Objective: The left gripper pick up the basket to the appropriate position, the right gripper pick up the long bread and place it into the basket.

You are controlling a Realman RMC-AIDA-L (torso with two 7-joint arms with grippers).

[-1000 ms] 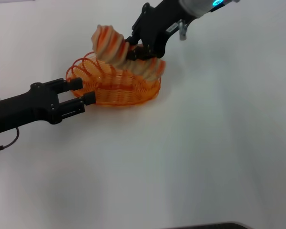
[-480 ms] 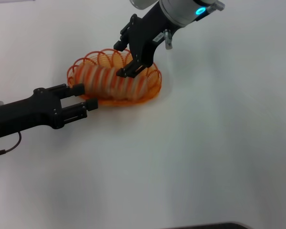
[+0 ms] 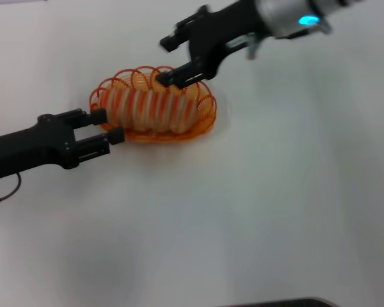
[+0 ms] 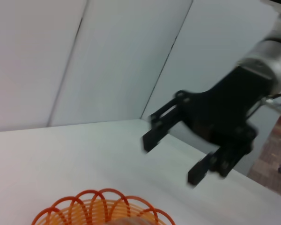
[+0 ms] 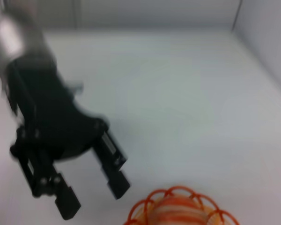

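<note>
The orange wire basket rests on the white table with the long bread lying flat inside it. My left gripper is open at the basket's left end, its fingers close to the rim there. My right gripper is open and empty, raised just above the basket's far rim. The left wrist view shows the right gripper above the basket rim. The right wrist view shows the left gripper beside the basket and the bread.
The white table stretches bare in front and to the right of the basket. A dark edge shows at the bottom of the head view. Pale walls stand behind the table in the wrist views.
The right gripper lowered the bread into the basket, let go of it, and has now lifted up and to the right, open. The left gripper drew back slightly to the left.
</note>
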